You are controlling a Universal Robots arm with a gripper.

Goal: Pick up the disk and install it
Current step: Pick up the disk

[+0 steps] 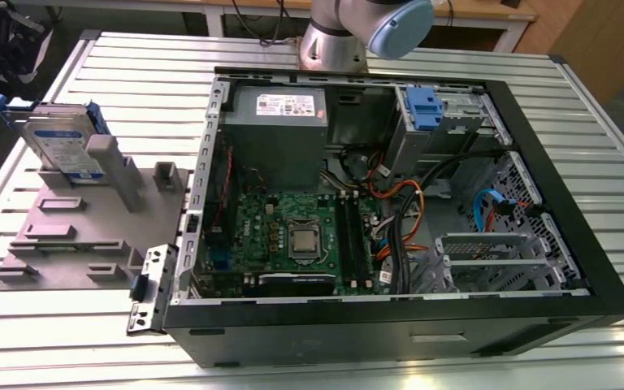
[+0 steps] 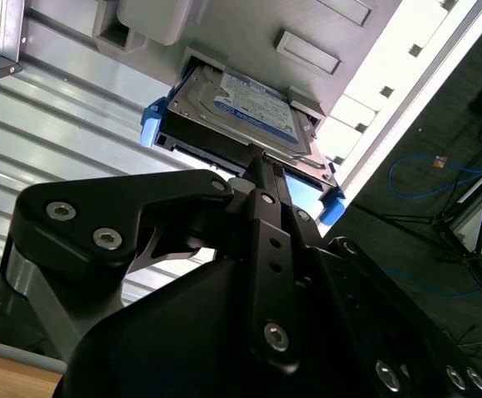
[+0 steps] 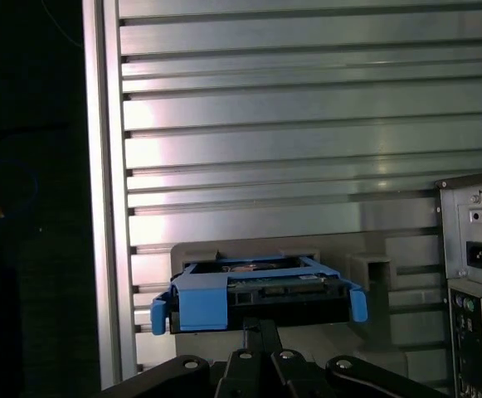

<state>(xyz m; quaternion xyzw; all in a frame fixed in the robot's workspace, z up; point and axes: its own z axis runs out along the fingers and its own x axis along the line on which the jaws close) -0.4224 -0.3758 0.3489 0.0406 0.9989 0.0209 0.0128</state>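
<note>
The disk (image 1: 58, 142) stands on edge, leaning slightly, in a slot of a grey fixture (image 1: 74, 236). It is clipped in its blue carrier, with the white-and-blue label facing the exterior view's camera. In that view it sits at about 9 o'clock from the open computer case (image 1: 572, 244), well apart from the case and outside it.

In both wrist views the disk (image 2: 245, 112) (image 3: 257, 298) lies straight ahead of the hand (image 2: 260, 157) (image 3: 261, 330). The black fingers are drawn together and carry nothing. The tips point at the carrier's near edge, and how close they are to it cannot be told.

The fixture rests on the slatted metal surface (image 1: 572, 122), just beside the case's 9 o'clock wall. Inside the case, a grey power-supply box (image 1: 279, 130) sits toward 11 o'clock, a blue-tabbed drive bay (image 1: 421, 110) toward 1 o'clock, and the green motherboard (image 1: 301, 236) near the middle. The arm (image 1: 366, 32) rises beyond the case at 12 o'clock.
</note>
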